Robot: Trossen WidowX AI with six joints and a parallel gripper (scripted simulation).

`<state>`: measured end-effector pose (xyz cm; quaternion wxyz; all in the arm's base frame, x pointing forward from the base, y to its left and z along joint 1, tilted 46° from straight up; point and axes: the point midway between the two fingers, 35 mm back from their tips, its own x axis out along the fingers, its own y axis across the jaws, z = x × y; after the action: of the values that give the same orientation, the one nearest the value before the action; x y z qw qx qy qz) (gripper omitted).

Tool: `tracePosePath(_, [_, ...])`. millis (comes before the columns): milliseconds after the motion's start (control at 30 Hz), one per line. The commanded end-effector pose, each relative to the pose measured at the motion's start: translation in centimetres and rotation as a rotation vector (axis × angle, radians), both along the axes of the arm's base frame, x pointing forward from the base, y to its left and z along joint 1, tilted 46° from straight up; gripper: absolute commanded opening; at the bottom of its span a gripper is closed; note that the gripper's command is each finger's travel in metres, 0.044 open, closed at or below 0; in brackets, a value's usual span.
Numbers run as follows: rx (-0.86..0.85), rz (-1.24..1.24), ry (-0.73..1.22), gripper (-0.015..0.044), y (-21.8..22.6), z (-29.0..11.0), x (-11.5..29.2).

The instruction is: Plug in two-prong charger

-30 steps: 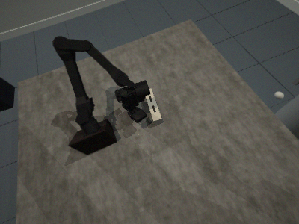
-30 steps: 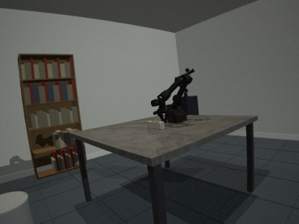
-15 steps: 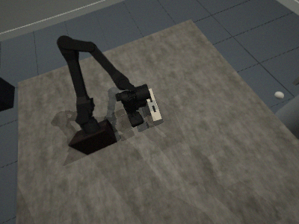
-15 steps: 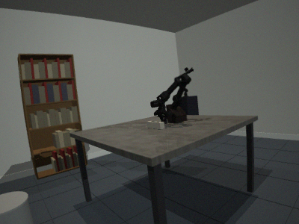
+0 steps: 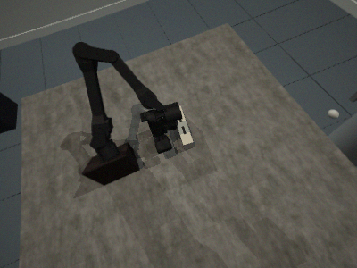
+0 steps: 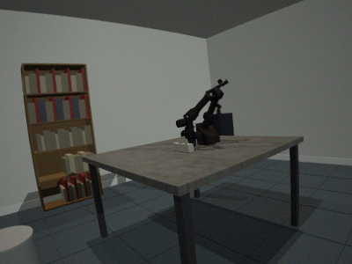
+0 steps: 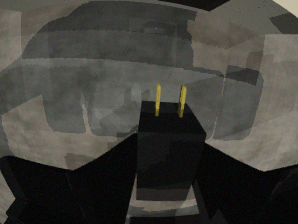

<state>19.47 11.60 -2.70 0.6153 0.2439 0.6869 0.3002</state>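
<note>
The black charger [image 7: 170,162] is held with its two yellow prongs [image 7: 158,100] [image 7: 183,101] pointing away from the wrist camera. My gripper [image 5: 163,145] [image 6: 190,141] [image 7: 162,140] is shut on it, one finger on each side. In the top view the gripper is low, just left of the white power strip [image 5: 186,138] [image 6: 182,147], and the wrist covers the strip's far end. One dark outlet shows on the strip's top. The prongs are over the table, not at an outlet. In the wrist view no outlet can be made out.
The strip lies on the grey table [image 5: 250,179] [image 6: 145,163]. The arm's dark base [image 5: 112,167] [image 6: 208,134] stands to the left of it in the top view. A bookcase [image 6: 62,132] stands behind the table. Shadows of the arm darken the wrist view.
</note>
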Motion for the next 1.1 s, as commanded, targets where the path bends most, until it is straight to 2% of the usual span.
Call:
tracePosePath(0, [0.002, -0.009, 0.015, 0.0, 0.0, -0.2, 0.5])
tracePosePath(1067, [-0.001, -0.043, 0.05, 0.0, 0.1, -0.7, 3.9])
